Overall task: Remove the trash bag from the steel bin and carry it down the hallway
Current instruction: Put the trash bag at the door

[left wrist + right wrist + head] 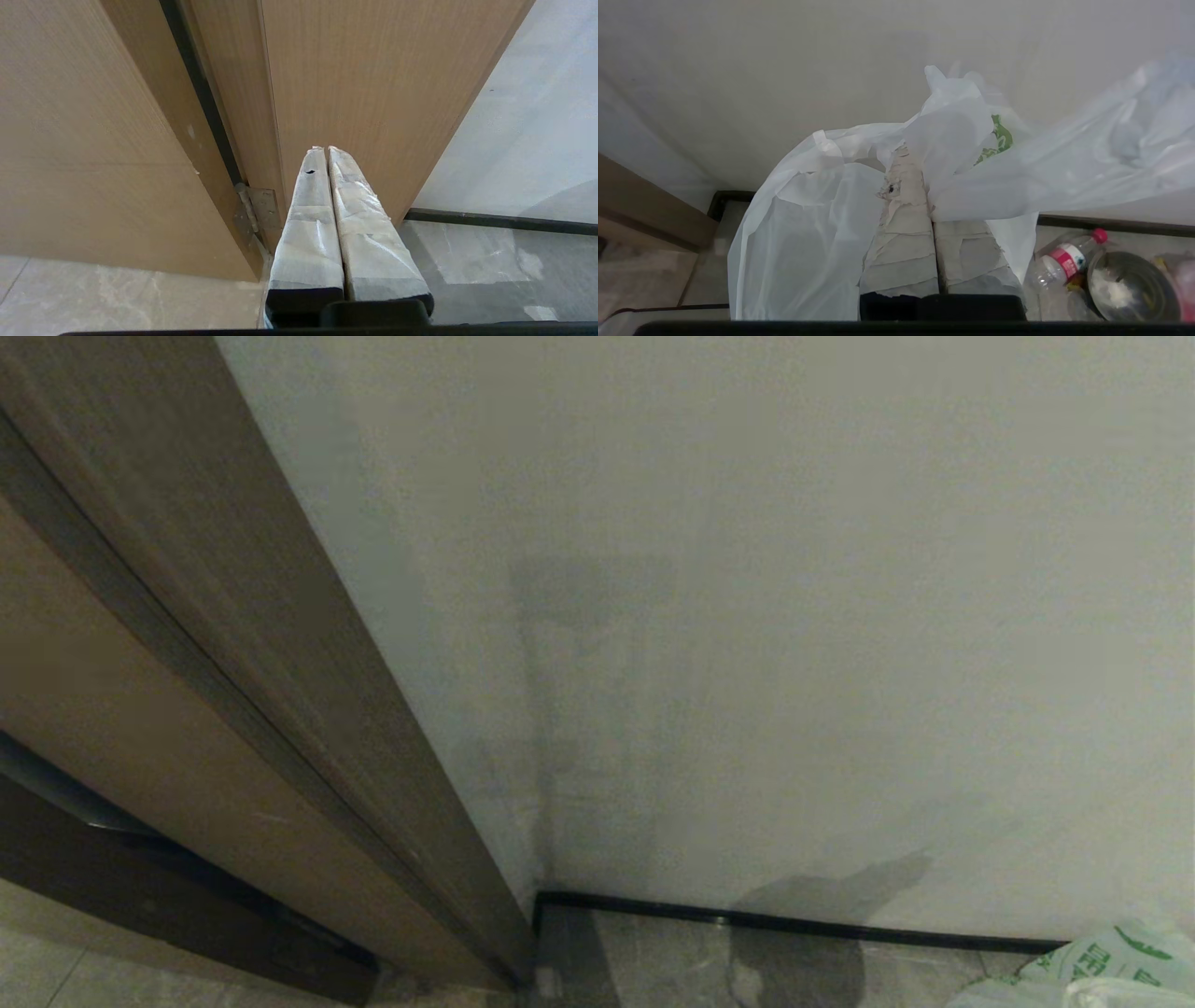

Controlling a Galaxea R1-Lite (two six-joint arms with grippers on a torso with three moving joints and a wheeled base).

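The trash bag (808, 233), thin translucent white plastic with green print, hangs in folds around my right gripper (916, 156). That gripper is shut on a bunched part of the bag close to a white wall. A corner of the bag (1111, 971) shows at the bottom right of the head view, above the hallway's grey tiles (653, 961). My left gripper (325, 149) is shut and empty, pointing at a brown door frame (364, 93). The steel bin is out of view.
A white wall (747, 616) with a dark baseboard (794, 924) stands straight ahead, and a brown door frame (233, 644) runs along the left. Low beside the gripper, a clear bottle with a pink cap (1064, 261) and a round shiny bowl (1134, 284) lie by the bag's plastic.
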